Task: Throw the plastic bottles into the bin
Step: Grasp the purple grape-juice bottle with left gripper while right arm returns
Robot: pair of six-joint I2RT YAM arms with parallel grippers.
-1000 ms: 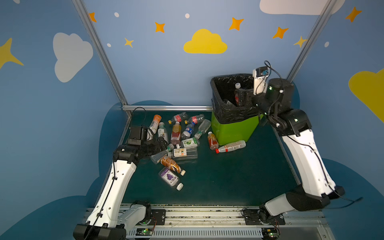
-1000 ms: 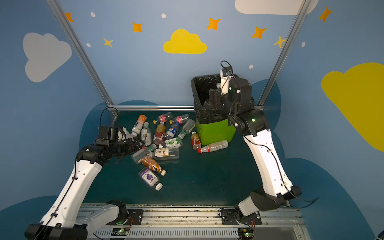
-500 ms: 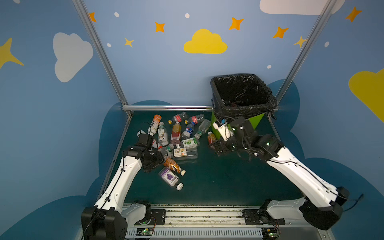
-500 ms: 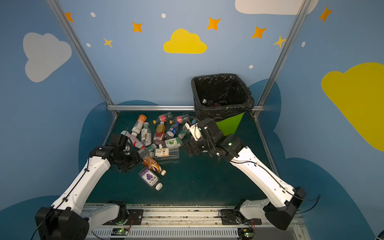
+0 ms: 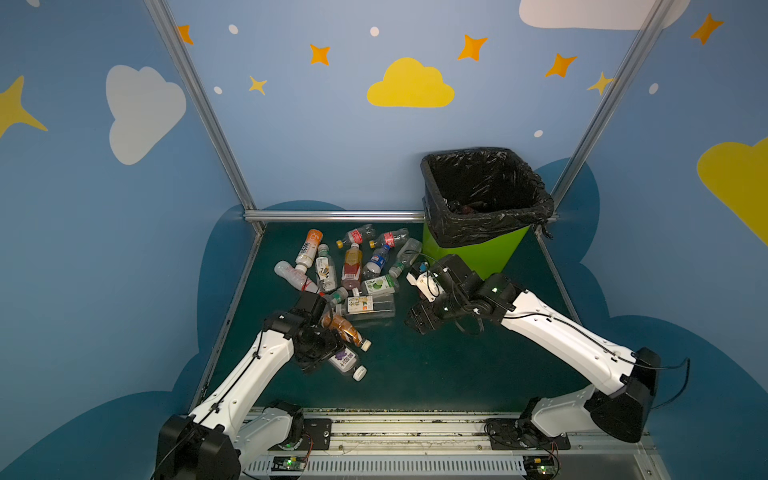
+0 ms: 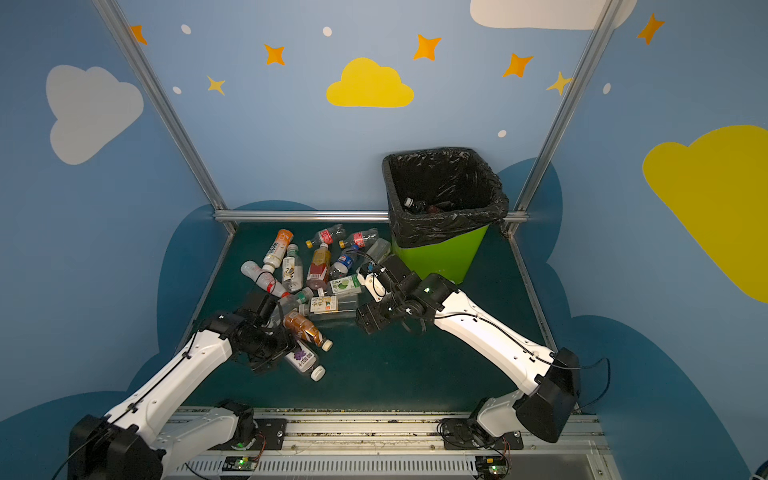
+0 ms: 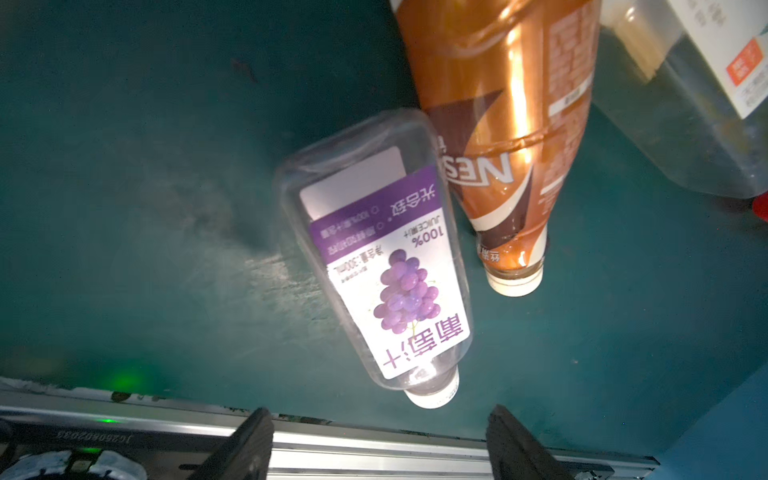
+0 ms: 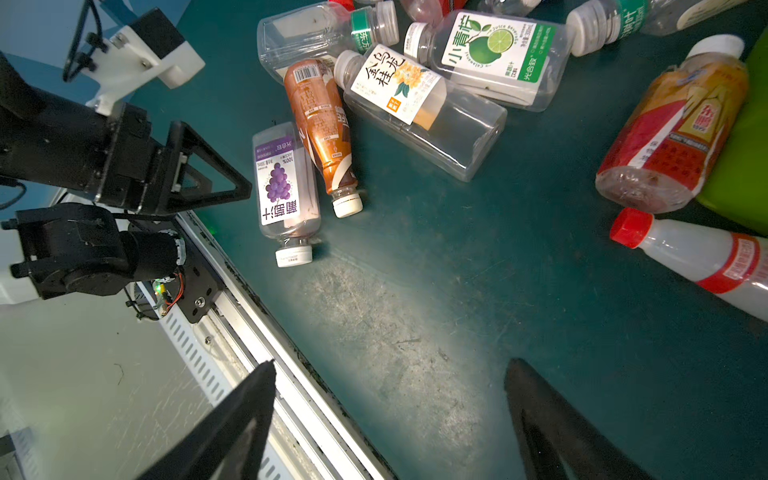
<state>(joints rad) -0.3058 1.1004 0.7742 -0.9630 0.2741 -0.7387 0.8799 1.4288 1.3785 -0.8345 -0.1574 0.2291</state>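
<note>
Stage: pick-up of a next bottle.
Plastic bottles (image 5: 353,274): scattered lying on the desk (image 5: 436,374) beside the bin (image 5: 469,253), with a few already inside.
Left end effector (image 7: 378,419): wide, empty, above the grape-label bottle (image 7: 386,266).
Right end effector (image 8: 392,370): wide, empty, over bare desk.
Next move, probably: the left end effector lowers, straddles the grape-label bottle's body and closes.

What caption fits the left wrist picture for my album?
Open left tool hovers over a grape juice bottle lying beside a brown bottle.
</note>
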